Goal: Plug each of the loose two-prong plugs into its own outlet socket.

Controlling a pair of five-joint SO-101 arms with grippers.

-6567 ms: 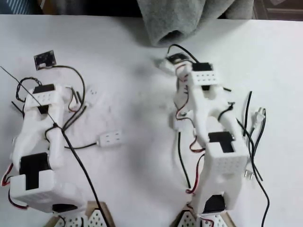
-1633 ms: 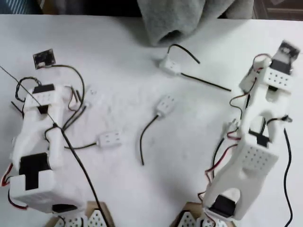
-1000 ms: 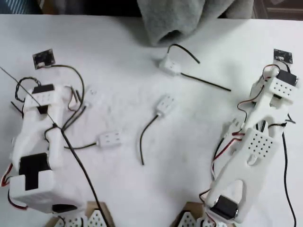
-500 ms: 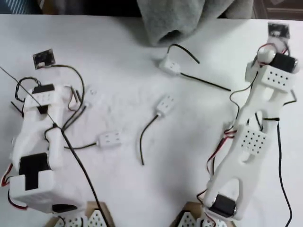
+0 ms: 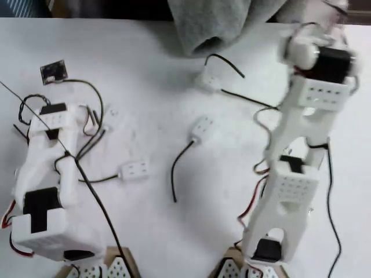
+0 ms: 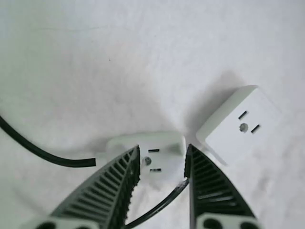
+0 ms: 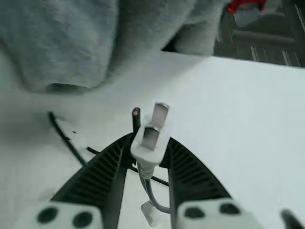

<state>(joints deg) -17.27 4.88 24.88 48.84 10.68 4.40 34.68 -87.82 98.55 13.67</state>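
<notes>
My right gripper [image 7: 148, 143] is shut on a white two-prong plug [image 7: 151, 133]. Its prongs point away from the wrist and its pale cord hangs down between the fingers. The right arm [image 5: 316, 92] is raised above the table's back right. My left gripper [image 6: 162, 152] is partly open over a small white outlet socket [image 6: 152, 157] lying on the table at the left [image 5: 113, 116]. A second white socket [image 6: 240, 126] lies right beside it. More sockets on black cords lie mid-table [image 5: 202, 126], farther back [image 5: 207, 78] and near the left arm [image 5: 134, 169].
A grey cloth [image 5: 220, 23] hangs over the table's back edge. The small black board [image 5: 54, 71] at the back left is the left arm's wrist camera. Black cords [image 5: 177, 168] trail across the middle, and another runs down the right side [image 5: 331, 191]. The left arm [image 5: 46, 162] lies low at the front left.
The right arm went from the middle to the table's right side, then rose and swung toward the back with the plug. The left arm has kept still.
</notes>
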